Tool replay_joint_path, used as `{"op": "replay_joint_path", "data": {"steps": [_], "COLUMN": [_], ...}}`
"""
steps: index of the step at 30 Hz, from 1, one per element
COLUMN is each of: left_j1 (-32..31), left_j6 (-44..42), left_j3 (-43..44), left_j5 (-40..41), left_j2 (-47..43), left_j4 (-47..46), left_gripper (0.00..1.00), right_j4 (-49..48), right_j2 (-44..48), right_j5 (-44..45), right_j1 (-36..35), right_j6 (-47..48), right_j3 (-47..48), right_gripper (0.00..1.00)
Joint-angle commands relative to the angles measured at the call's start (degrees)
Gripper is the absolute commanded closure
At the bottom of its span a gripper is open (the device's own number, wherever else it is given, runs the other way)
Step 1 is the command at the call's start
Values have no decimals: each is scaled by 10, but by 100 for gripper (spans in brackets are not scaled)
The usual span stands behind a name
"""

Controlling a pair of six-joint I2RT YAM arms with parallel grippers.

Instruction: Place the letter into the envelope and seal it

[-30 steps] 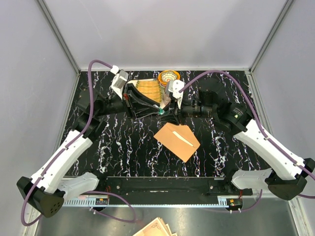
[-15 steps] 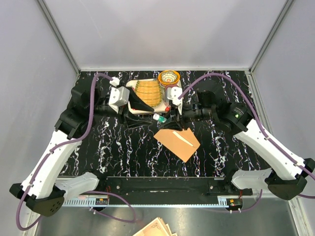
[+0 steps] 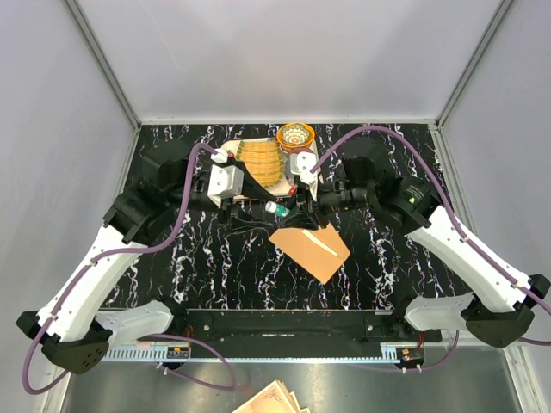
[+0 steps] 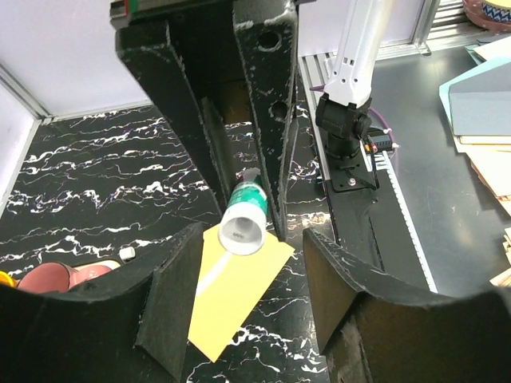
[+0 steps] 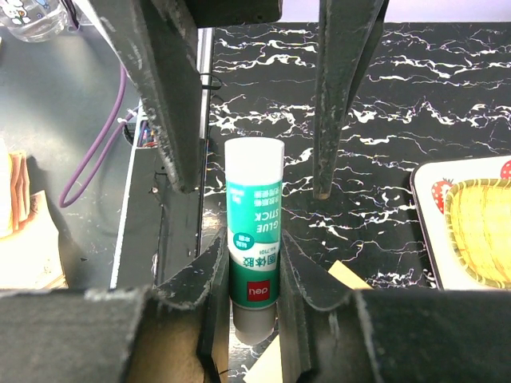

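Observation:
The orange-tan envelope (image 3: pixel 310 243) lies flat mid-table with a pale strip across it; it shows yellow in the left wrist view (image 4: pixel 231 283). The letter is not in view. My right gripper (image 3: pixel 285 206) (image 5: pixel 254 247) is shut on a green-and-white glue stick (image 3: pixel 276 208) (image 5: pixel 254 231), held level above the envelope's far-left corner. My left gripper (image 3: pixel 261 205) (image 4: pixel 251 233) is open and faces the stick's white end (image 4: pixel 242 225), not touching it.
A white tray (image 3: pixel 229 148) with a yellow woven basket design and strawberries sits at the back, a patterned bowl (image 3: pixel 295 135) next to it. Ornate papers (image 3: pixel 271 399) lie below the table's front rail. The two grippers' fingers almost meet over the envelope.
My left wrist has swung down from the tray side and moved right, closing in on the glue stick. My right gripper has drifted slightly toward the envelope with the stick.

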State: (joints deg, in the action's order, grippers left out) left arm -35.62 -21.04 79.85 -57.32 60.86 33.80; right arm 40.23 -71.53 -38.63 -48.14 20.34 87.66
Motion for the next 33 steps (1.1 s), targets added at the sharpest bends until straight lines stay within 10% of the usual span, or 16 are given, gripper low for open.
{"op": "replay_joint_path", "data": {"steps": [1,20,33], "left_j1": [-16,-49,-64], "left_j6": [-10,-21,-18], "left_j3": [9,14,15], "left_j5": [19,32,48], "left_j2": [2,20,21], "left_j4": [-25,-11,-11], "left_gripper": [44,96,72], "right_j4": [-3,-2,0], "right_j2": [-8,-8,-10], "right_j5": [-11,-18,-15], "right_j1": [-6,-7,-7], "right_j6": [3,6,1], "right_j3": [18,21,24], "right_gripper": [100,100,100]}}
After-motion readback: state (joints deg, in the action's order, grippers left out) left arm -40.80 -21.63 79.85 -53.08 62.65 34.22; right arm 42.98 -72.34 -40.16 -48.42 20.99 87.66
